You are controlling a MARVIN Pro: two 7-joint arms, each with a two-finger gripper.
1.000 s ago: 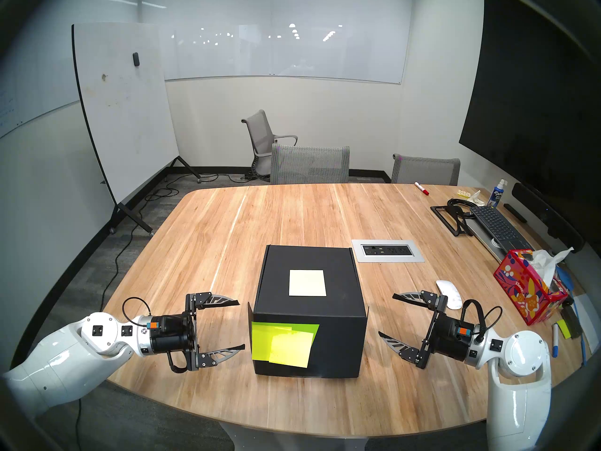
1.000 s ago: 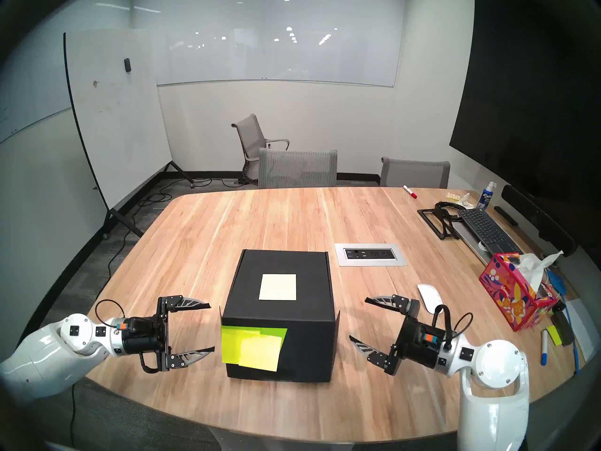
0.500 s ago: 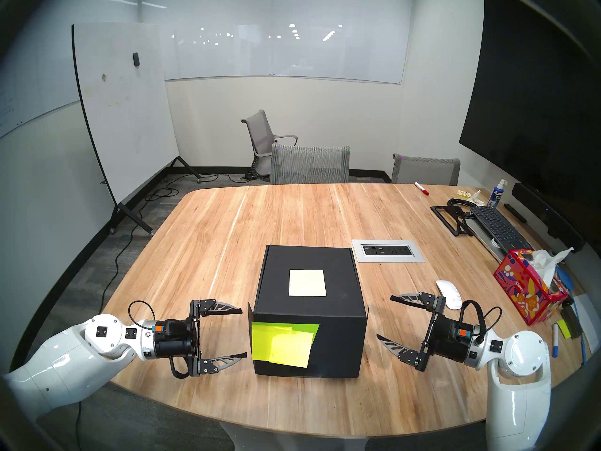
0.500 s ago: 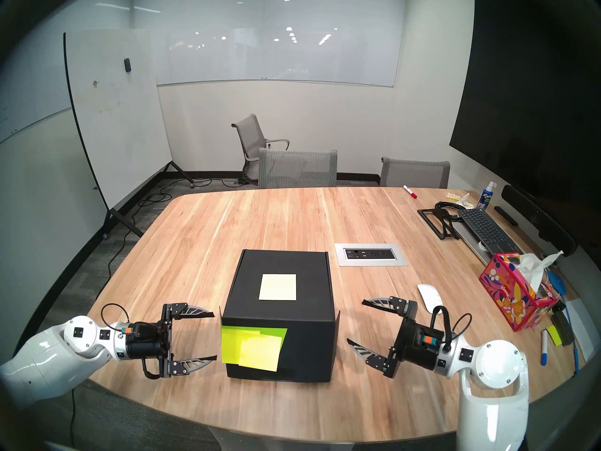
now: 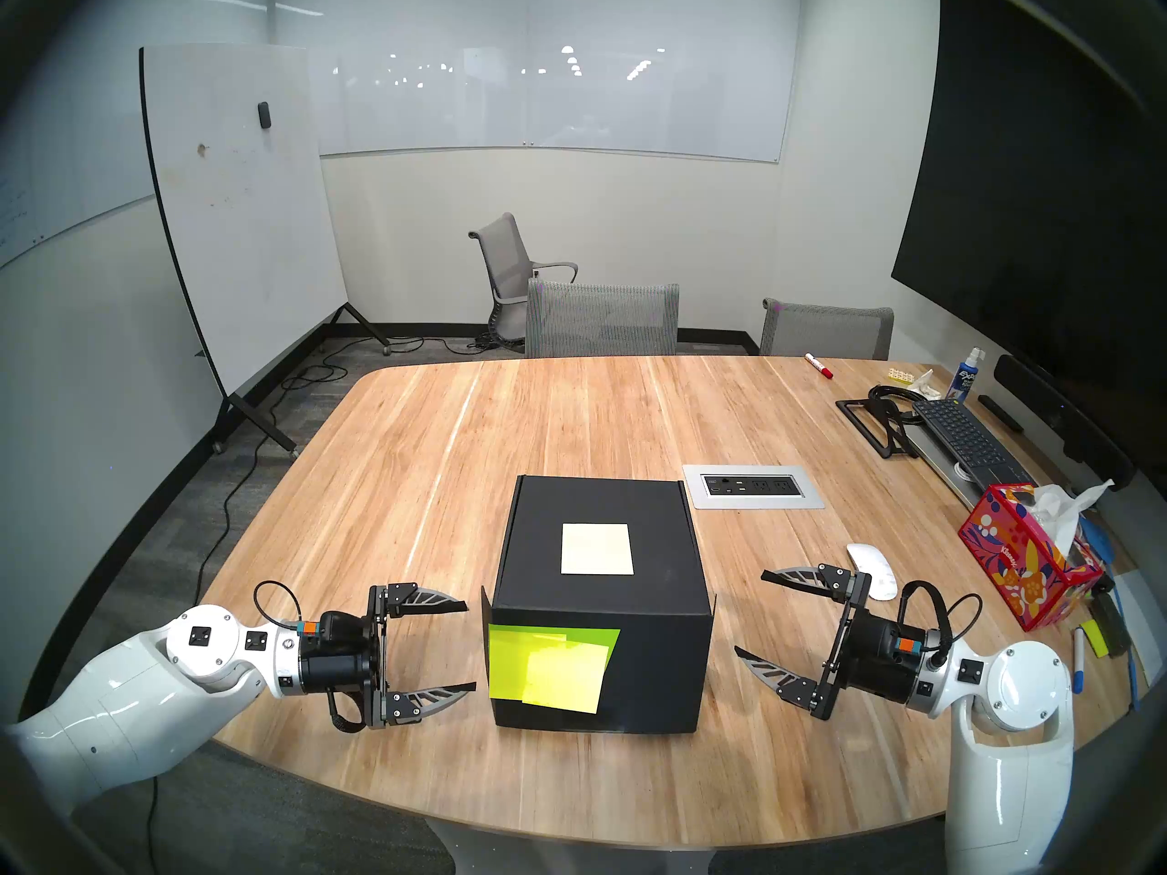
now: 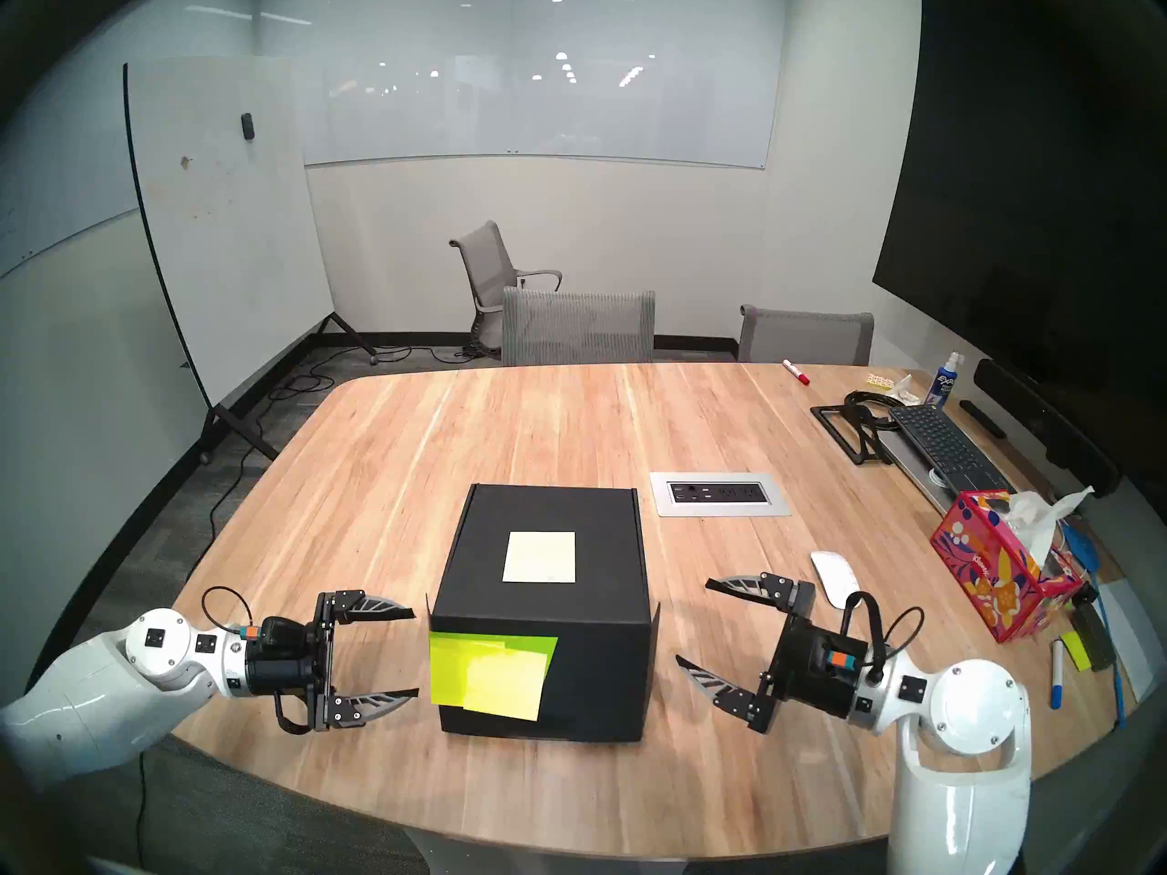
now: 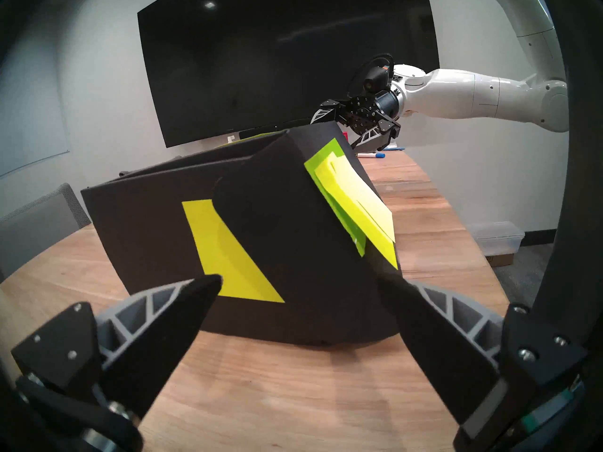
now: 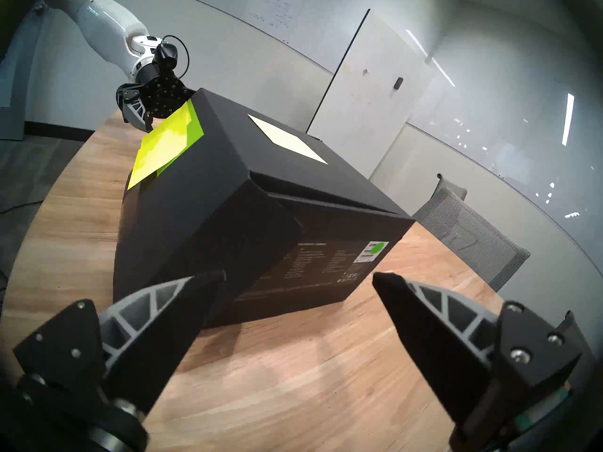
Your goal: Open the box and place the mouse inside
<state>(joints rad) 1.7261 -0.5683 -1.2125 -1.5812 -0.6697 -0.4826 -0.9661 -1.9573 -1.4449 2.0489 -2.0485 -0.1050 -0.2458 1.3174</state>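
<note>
The black box (image 5: pixel 657 653) stands closed in the middle of the wooden table, with a pale square note (image 5: pixel 597 548) on its lid and neon yellow-green sticky notes (image 5: pixel 549 665) on its near face. The white mouse (image 5: pixel 874 570) lies on the table right of the box, just behind my right wrist. My left gripper (image 5: pixel 470 646) hovers open a short way off the box's left side. My right gripper (image 5: pixel 749 613) is open a little off its right side. Each wrist view shows the box (image 7: pixel 156 232) (image 8: pixel 228 197) beyond spread, empty fingers.
A pink-and-blue patterned tissue box (image 5: pixel 1023 564) stands right of the mouse, with markers and sticky notes (image 5: pixel 1095 640) near it. A power outlet panel (image 5: pixel 751 487) is set into the table behind the box. A keyboard (image 5: pixel 963 438) lies far right. Chairs (image 5: pixel 602 318) line the far edge.
My left gripper has dropped slightly and turned a little. The right gripper has hardly moved. Both stay open, and the box and the mouse are where they were.
</note>
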